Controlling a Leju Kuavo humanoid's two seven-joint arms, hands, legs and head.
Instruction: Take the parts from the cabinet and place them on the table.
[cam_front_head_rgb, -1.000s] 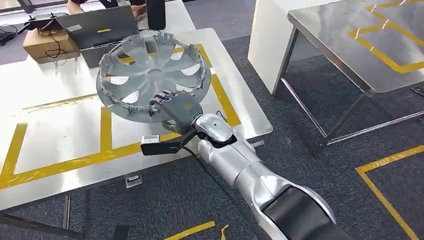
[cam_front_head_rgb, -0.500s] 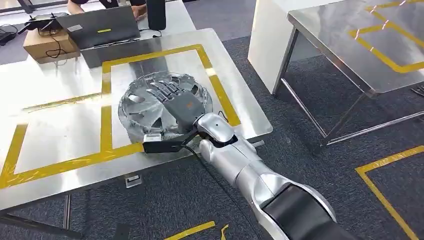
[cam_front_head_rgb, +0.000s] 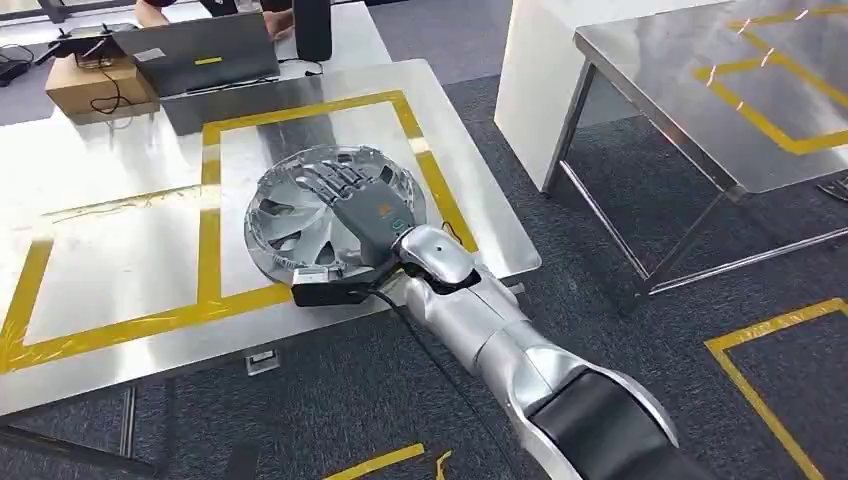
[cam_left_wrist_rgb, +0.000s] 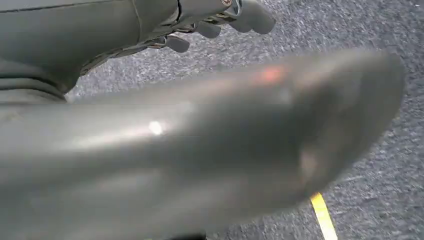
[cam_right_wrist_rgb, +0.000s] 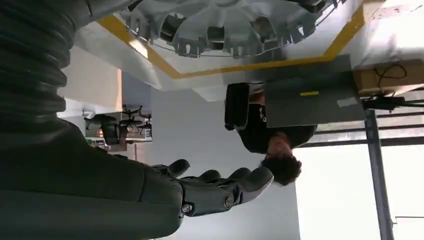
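Silver wheel cover (cam_front_head_rgb: 290, 215) lies flat on the steel surface (cam_front_head_rgb: 120, 260), inside the yellow tape rectangle (cam_front_head_rgb: 212, 250), near the surface's 4 o'clock corner. Right hand (cam_front_head_rgb: 362, 208) is spread flat above the cover's 3 o'clock side, fingers (cam_front_head_rgb: 335, 180) extended and apart, holding nothing; the right wrist view shows a clear gap between hand and cover. Left hand (cam_left_wrist_rgb: 220, 25) hangs over dark carpet (cam_left_wrist_rgb: 350, 30), fingertips partly visible; cannot tell whether spread or curled. Laptop (cam_front_head_rgb: 195, 55) and cardboard box (cam_front_head_rgb: 90, 85) sit at the surface's 12 o'clock edge, a person (cam_right_wrist_rgb: 272, 135) behind them.
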